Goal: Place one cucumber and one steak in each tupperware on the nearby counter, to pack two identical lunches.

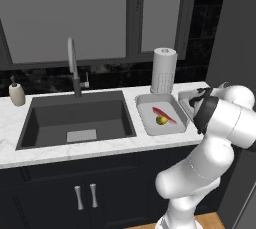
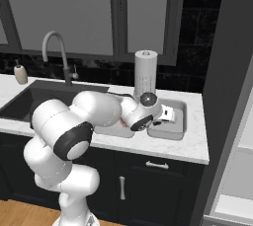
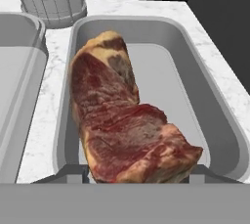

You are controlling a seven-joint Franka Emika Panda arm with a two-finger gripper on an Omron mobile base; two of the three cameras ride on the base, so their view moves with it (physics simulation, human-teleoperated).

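Note:
A dark brown-red steak [image 3: 122,120] sits between my gripper's [image 3: 136,171] fingertips, which are shut on its near end. It hangs just over the right tupperware [image 3: 215,105], a light-grey tray whose bare floor shows around it. In the right base view my gripper [image 2: 167,115] hovers over that tray [image 2: 173,130]. The left tupperware [image 1: 145,118] holds a slim red steak [image 1: 164,114] and a yellow-green cucumber [image 1: 161,120]. My arm covers most of the right tray [image 1: 184,98] in the left base view.
A paper towel roll [image 1: 163,70] stands just behind the two trays on the white counter [image 1: 100,148]. The dark sink basin [image 1: 75,120] with its faucet [image 1: 74,68] lies to the left, and a soap dispenser [image 1: 17,94] stands at the far left. A dark wall rises right of the counter.

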